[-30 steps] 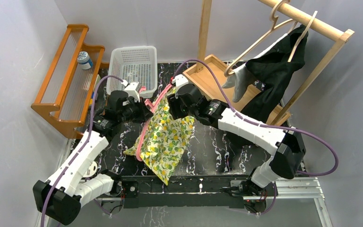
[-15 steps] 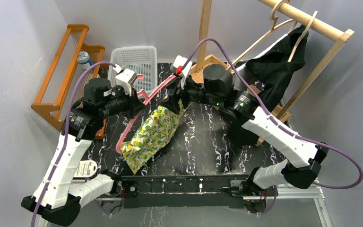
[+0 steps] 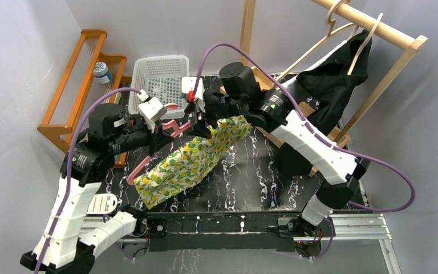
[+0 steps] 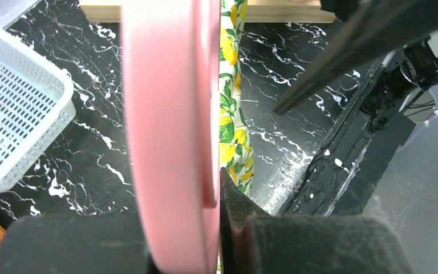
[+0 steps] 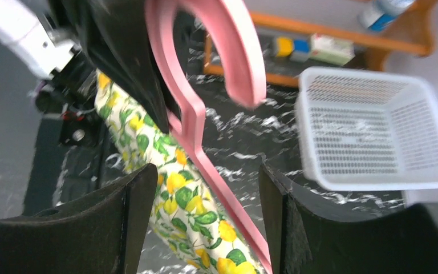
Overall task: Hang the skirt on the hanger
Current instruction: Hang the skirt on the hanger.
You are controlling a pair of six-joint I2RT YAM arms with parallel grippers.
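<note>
The lemon-print skirt (image 3: pixel 194 160) hangs slanted above the black marble table, along both arms of the pink hanger (image 3: pixel 174 127). My left gripper (image 3: pixel 161 130) is shut on the pink hanger (image 4: pixel 171 114) near its neck, and the skirt (image 4: pixel 231 114) trails off behind it. My right gripper (image 3: pixel 202 123) stands open at the skirt's upper end. In the right wrist view the hanger (image 5: pixel 205 103) and the skirt (image 5: pixel 171 211) pass between the wide jaws of the right gripper (image 5: pixel 205 188), with gaps on both sides.
A white mesh basket (image 3: pixel 161 80) sits at the back, close behind both grippers. A wooden shelf rack (image 3: pixel 85 91) with a white-capped jar (image 3: pixel 101 71) stands left. At the right, a wooden rail carries a black garment (image 3: pixel 333 85) and wooden hangers.
Both arms rose and swung left, carrying hanger and skirt off the table. The skirt now hangs slanted. The right gripper's jaws opened wider.
</note>
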